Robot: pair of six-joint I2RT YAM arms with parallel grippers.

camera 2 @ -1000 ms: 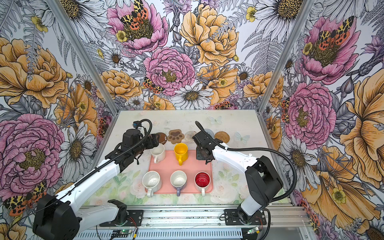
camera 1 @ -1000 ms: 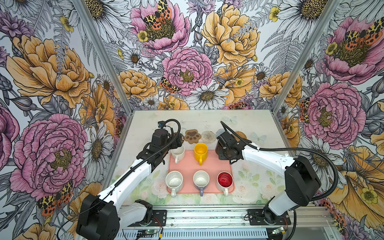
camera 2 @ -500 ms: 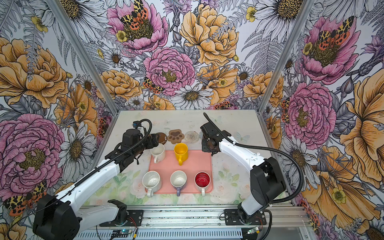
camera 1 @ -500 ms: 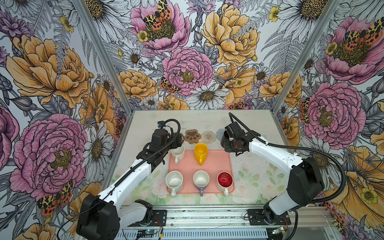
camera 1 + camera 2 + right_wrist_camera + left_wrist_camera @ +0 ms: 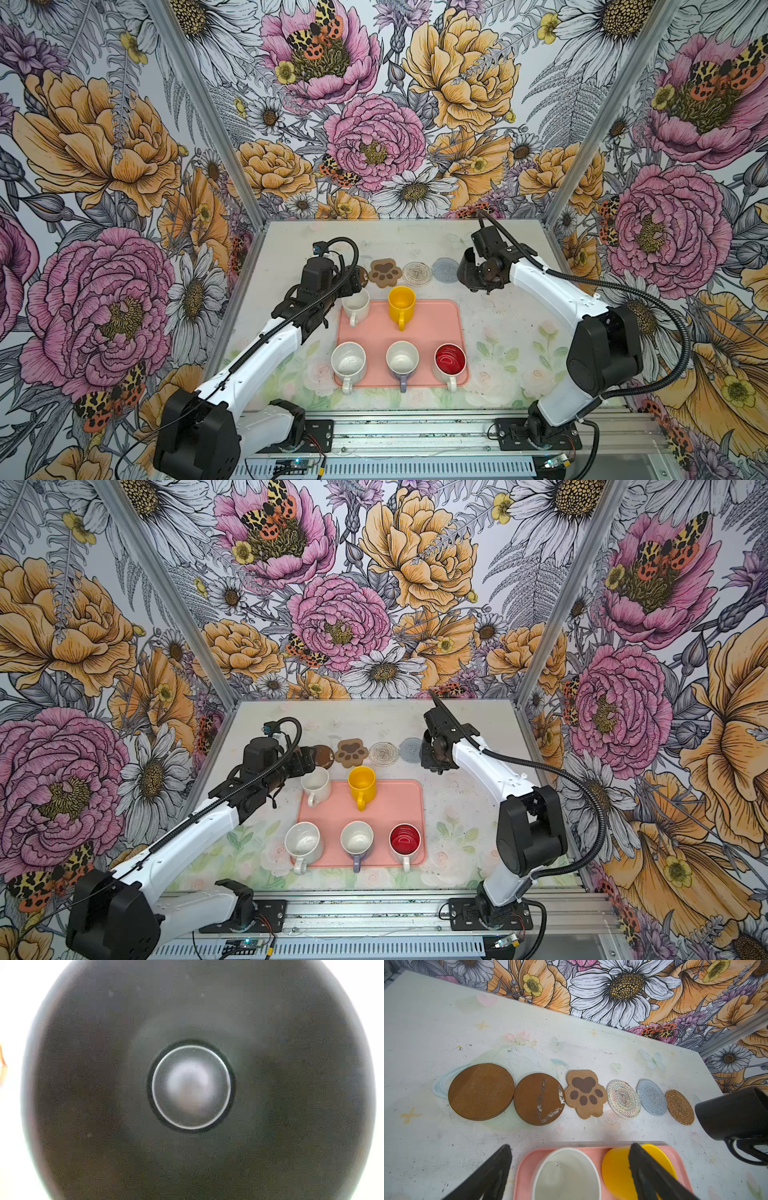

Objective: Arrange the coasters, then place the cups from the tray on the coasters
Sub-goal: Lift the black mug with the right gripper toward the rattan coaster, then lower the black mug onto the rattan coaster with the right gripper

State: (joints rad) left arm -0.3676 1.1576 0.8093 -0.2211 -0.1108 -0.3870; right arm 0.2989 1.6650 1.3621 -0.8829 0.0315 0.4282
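Six coasters lie in a row behind the tray: two dark brown discs (image 5: 481,1091) (image 5: 538,1098), a tan paw (image 5: 584,1094), a woven patterned disc (image 5: 623,1099), a pale blue one (image 5: 651,1097) and a rattan one (image 5: 679,1107). My right gripper (image 5: 486,272) is shut on the black cup (image 5: 733,1113), held by its handle just beside the rattan coaster. The cup's inside (image 5: 191,1086) fills the right wrist view. My left gripper (image 5: 571,1147) is open, held above the white cup (image 5: 566,1174). The yellow cup (image 5: 401,303) stands next to it.
The pink tray (image 5: 436,324) also holds a speckled white cup (image 5: 348,362), a lavender cup (image 5: 402,361) and a red-lined cup (image 5: 450,359) along its front. Flowered walls close the table on three sides. In both top views the black cup hides the rattan coaster.
My right gripper has carried the black cup from the tray's back right corner out to the right end of the coaster row. The left arm has not moved.
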